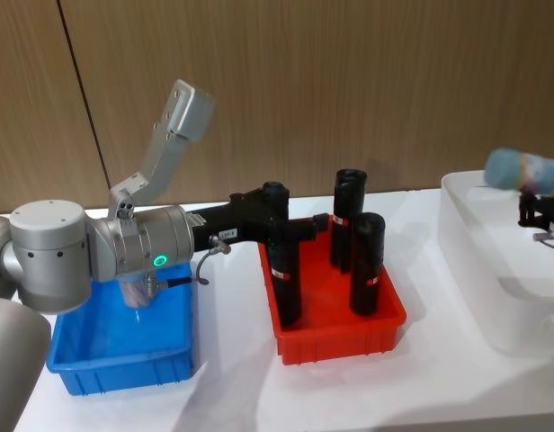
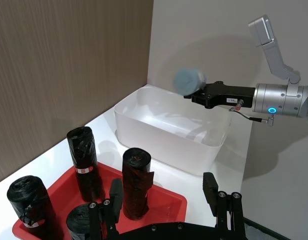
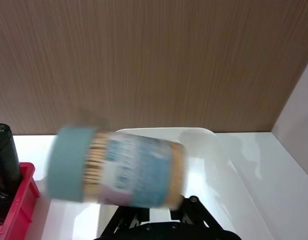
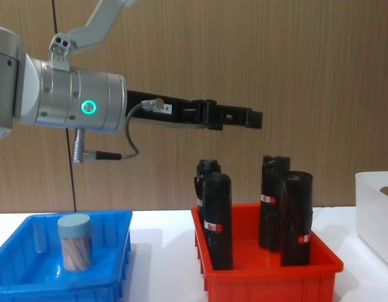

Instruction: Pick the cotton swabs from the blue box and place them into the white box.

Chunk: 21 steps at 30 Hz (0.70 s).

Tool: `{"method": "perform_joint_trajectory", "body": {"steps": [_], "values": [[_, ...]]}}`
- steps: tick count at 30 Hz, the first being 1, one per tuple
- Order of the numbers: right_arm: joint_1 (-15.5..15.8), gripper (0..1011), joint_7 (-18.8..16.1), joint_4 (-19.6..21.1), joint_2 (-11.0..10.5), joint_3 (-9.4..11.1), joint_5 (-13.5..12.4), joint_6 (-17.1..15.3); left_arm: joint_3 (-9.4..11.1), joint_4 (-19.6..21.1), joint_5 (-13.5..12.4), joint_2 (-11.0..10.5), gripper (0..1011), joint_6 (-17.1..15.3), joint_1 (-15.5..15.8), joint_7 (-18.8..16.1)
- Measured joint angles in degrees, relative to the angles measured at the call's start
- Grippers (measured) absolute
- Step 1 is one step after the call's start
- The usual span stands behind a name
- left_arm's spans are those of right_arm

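Over the tall white plastic box (image 1: 493,288), a clear plastic jar of cotton swabs with a pale blue lid (image 3: 116,167) lies on its side in the air, long axis level. It is just off the tip of the right pincer (image 2: 196,95), and whether that pincer grips the jar cannot be told. A second swab jar (image 4: 75,241) stands upright in the shallow bright blue plastic box (image 4: 17,280) at the table's left end. The left pincer (image 4: 247,118), jaws apart and empty, reaches out high over the red plastic bin (image 4: 269,277) of tall black rolls of plastic bags. The standing jar therefore sits below it and back toward the robot's left. The left arm is plainly the nearer, and a grasp would likely come from above, down the jar's vertical axis. The white table (image 1: 421,387) looks smooth and bare between the bins, and wood panelling backs the room.
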<state>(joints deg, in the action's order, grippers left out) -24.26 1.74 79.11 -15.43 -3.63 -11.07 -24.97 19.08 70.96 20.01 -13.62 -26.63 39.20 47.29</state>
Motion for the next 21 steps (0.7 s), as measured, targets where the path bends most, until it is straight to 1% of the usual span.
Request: {"method": "perform_joint_trajectory", "body": {"steps": [1,3,7,21], "values": [[0.0,184,0.0,0.0,0.0,0.0,0.0,0.0,0.0,0.0,0.0,0.0,1004,0.0,0.0,0.0],[0.0,142,0.0,0.1,0.0,0.0,0.0,0.0,0.0,0.0,0.0,0.0,1004,0.0,0.0,0.0],[0.0,9,0.0,0.1,0.0,0.0,0.0,0.0,0.0,0.0,0.0,0.0,1004,0.0,0.0,0.0],[0.1,0,0.0,0.2,0.0,0.0,0.1,-0.1,0.0,0.0,0.0,0.0,1004,0.0,0.0,0.0]]}}
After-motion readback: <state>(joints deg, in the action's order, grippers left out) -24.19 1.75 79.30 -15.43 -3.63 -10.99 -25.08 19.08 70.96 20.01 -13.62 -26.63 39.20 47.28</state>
